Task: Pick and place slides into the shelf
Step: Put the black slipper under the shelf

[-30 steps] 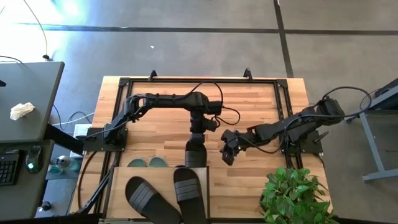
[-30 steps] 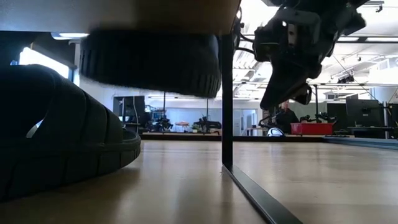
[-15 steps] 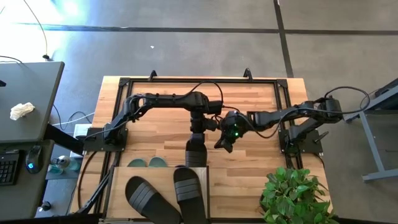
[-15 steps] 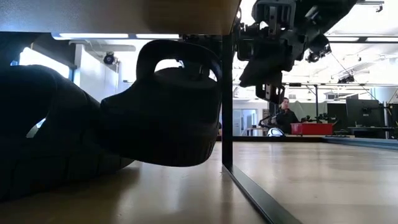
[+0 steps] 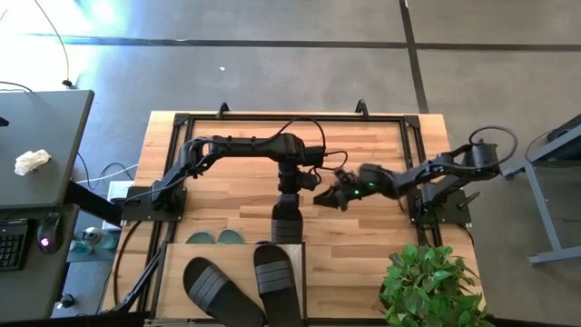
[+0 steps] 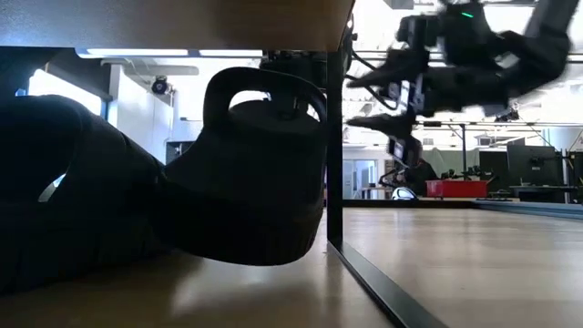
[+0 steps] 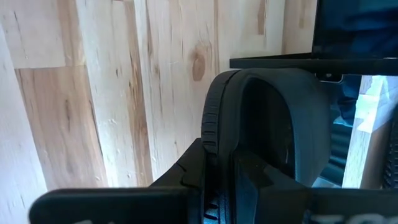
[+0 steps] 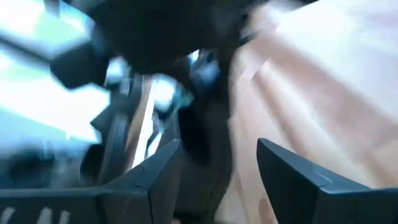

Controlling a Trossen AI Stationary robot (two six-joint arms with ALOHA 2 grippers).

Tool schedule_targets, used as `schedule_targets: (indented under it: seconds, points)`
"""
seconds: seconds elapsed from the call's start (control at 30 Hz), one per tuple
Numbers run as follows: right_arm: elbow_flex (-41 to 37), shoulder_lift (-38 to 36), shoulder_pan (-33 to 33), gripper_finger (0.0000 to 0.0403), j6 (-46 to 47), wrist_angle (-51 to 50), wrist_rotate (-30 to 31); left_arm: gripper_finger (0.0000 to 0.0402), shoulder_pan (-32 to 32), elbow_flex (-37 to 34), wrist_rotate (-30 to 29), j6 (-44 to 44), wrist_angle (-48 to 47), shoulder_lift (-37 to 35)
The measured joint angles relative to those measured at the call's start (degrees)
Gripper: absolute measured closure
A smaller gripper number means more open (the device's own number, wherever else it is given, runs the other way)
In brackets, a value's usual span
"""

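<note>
Gripping black slide at shelf edge, left hand, right hand open beside.

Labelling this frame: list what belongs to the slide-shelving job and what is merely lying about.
Job: shelf; black slide clamped in left gripper; two black slides on top; green slides poking out underneath; right gripper, open, alongside.
Lying about: plant; white crumpled wad on side desk; keyboard.
</note>
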Motion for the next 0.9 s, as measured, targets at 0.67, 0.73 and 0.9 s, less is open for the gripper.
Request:
schedule_targets:
  seconds: [0.67,0.73,0.9]
  points:
    - [2.91,18.69,8.77,0.022,5.98,21.18,8.73,0.0372,-0.02,0.0,1.6,0.0,1.82,0.0]
    - [5.5,21.69,9.68,0.022,5.32,21.85,8.41,0.0372,-0.02,0.0,2.02,0.0,2.03,0.02]
    - [10.36,26.3,9.95,0.022,5.1,23.1,7.05,0.0372,-0.07,0.01,2.65,-0.03,1.93,0.04]
